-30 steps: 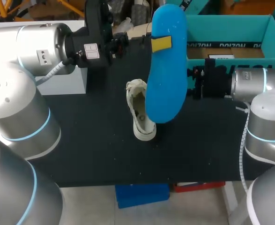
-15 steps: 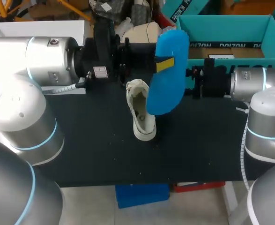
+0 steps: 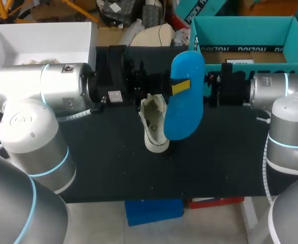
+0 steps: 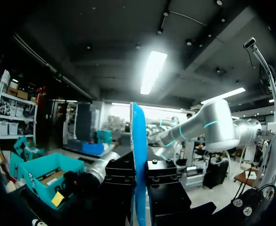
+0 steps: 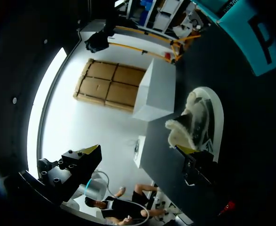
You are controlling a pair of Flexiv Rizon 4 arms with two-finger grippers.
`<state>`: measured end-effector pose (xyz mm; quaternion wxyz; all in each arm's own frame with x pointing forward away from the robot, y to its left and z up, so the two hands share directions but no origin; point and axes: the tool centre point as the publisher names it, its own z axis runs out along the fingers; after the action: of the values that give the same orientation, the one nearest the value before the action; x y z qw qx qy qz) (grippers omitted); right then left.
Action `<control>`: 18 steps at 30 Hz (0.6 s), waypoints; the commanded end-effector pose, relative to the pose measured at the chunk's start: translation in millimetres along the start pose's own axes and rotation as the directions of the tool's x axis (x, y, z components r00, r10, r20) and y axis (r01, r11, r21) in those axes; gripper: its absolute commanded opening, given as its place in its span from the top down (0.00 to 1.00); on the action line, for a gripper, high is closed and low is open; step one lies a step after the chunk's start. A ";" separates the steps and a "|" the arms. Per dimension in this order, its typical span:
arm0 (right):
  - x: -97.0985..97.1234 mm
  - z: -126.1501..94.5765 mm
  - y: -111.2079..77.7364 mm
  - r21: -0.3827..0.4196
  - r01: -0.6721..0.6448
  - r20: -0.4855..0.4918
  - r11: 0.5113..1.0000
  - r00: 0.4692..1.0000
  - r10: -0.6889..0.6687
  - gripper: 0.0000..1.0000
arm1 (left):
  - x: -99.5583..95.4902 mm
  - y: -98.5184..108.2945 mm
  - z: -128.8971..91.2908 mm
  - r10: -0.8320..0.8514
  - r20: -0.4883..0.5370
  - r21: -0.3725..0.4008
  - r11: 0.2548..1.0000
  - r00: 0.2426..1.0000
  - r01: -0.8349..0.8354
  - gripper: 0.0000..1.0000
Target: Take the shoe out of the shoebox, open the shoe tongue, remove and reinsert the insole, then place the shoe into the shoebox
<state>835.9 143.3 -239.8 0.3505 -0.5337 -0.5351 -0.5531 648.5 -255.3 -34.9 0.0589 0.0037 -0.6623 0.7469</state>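
In the head view my left gripper (image 3: 179, 87) is shut on a blue insole (image 3: 185, 117), which hangs upright above the black table (image 3: 98, 157). Its lower end overlaps the right side of the white shoe (image 3: 153, 125), which lies below it with its opening upward. The left wrist view has the insole (image 4: 138, 155) edge-on between my black fingers (image 4: 120, 181). My right gripper (image 3: 208, 92) stands open just right of the insole. From the right wrist, the shoe (image 5: 202, 121) with its fleecy lining lies ahead of the wide-open right gripper (image 5: 140, 150). The teal shoebox (image 3: 244, 26) sits at the back right.
A white box (image 3: 42, 36) stands at the back left of the table and also shows beyond the shoe as the white box (image 5: 156, 89). The shoebox (image 4: 47, 173) appears past my right arm (image 4: 213, 131). The table's front edge runs below the shoe.
My left arm has come down, lowering the insole until it hangs right beside the shoe. The right arm and the shoe have kept still.
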 end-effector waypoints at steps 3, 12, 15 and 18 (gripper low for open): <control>-0.1 1.8 -1.0 -0.004 0.000 0.002 1.000 1.000 0.001 0.00 | 1.3 0.7 0.8 0.001 0.004 0.000 1.000 1.000 -0.001 1.00; -0.1 1.8 -1.0 -0.004 0.000 0.002 1.000 1.000 0.001 0.00 | 21.0 32.7 -8.9 0.221 -0.052 0.022 0.975 0.974 -0.221 1.00; -0.1 1.8 -1.0 -0.004 0.000 0.002 1.000 1.000 0.001 0.00 | 23.4 57.0 -18.2 0.327 -0.049 0.015 0.945 0.944 -0.327 1.00; -0.1 1.8 -1.0 -0.004 0.000 0.002 1.000 1.000 0.001 0.00 | 21.2 77.0 -26.1 0.435 -0.027 -0.006 0.900 0.900 -0.435 1.00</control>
<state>835.9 143.6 -239.8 0.3503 -0.5340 -0.5353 -0.5529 632.3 -252.7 -88.3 -0.0425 -0.1201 -0.6662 0.7348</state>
